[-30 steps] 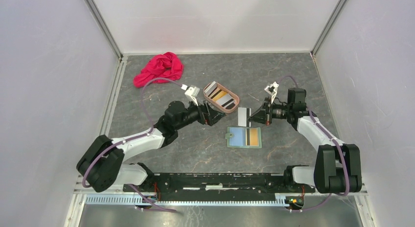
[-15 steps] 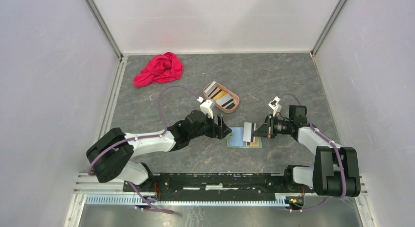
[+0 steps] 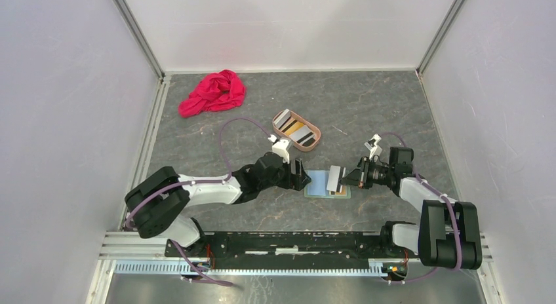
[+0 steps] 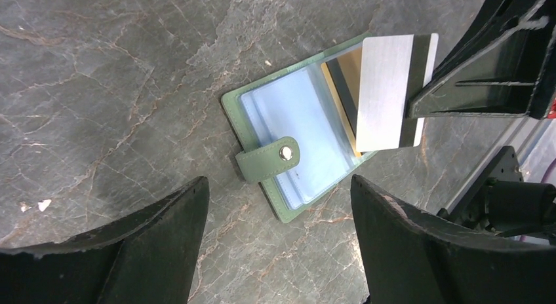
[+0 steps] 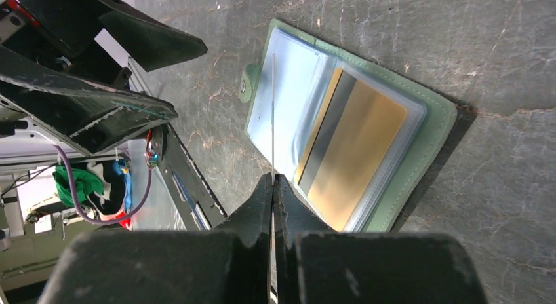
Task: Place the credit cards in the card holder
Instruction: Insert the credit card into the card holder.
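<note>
Left arm, moved: a second ago the left gripper (image 3: 303, 176) was up beside the pinkish-tan oval tray (image 3: 317, 135). It has since swung toward the near edge and now hangs low just left of the sage-green bifold card holder (image 3: 318, 184), jaws spread wide with nothing between them.
Right arm, moved: the right gripper (image 3: 345, 178) has carried the thin grey plastic card (image 3: 334, 178) with a dark stripe from beyond the holder's far edge to above its open pages. Its jaws are pinched tight on the card's edge.
Meaning: the insertion looks about to begin, with the left arm likely placed to steady the holder. This card is not yet in a pocket.
Oval tray: sits farther back, apart from the holder. It holds several overlapping cards (image 3: 294, 128), striped light-and-dark and orange; the count is unclear.
Card holder: lies open and flat on the dark marbled table (image 3: 367, 107), snap tab toward the left arm. One gold card (image 5: 347, 153) with a dark stripe sits in the right-hand clear pocket; the light blue left pocket looks empty.
Held card: is held slanted, broad face up, near the fold; whether it touches cannot be told.
</note>
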